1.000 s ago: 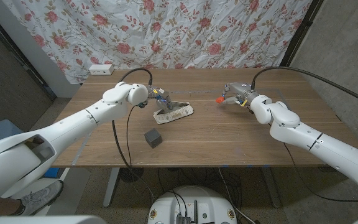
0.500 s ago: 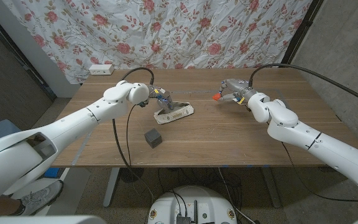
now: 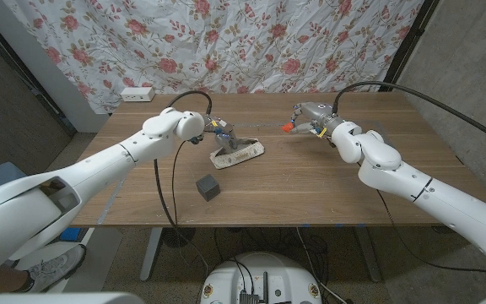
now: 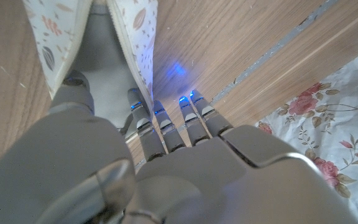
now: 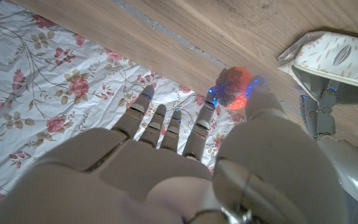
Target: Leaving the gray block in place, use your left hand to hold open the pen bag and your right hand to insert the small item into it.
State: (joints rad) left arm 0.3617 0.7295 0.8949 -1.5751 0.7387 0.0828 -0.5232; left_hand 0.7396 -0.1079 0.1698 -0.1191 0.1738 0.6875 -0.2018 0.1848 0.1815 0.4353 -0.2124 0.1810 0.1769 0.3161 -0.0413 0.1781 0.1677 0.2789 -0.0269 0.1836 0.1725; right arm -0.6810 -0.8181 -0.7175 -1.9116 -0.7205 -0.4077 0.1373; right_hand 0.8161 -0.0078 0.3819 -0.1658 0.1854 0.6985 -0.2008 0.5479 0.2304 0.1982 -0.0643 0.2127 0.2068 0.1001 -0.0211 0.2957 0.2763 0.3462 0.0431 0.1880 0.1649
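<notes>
The robot's right hand (image 3: pixel 304 122) pinches the small item (image 3: pixel 288 127), a reddish-orange piece, between thumb and fingers (image 5: pixel 199 124) and carries it above the desk (image 3: pixel 327 181) near the far edge, right of centre. Over the last second this hand has travelled toward the pen bag (image 3: pixel 236 153), and the gap between item and bag has narrowed, though the two are still apart. The left hand (image 3: pixel 212 133) has stayed put at the bag's near-left end; the wrist view shows its fingers (image 4: pixel 146 118) pressed along one side of the mouth and the thumb at the other side, spreading the patterned fabric so the grey lining shows. The bag lies a little left of the desk's centre, mouth held open. The gray block (image 3: pixel 207 187) sits untouched nearer the front edge, clear of both arms. By the look of it, the transfer is under way: the item is yet to reach the opening and be dropped in.
</notes>
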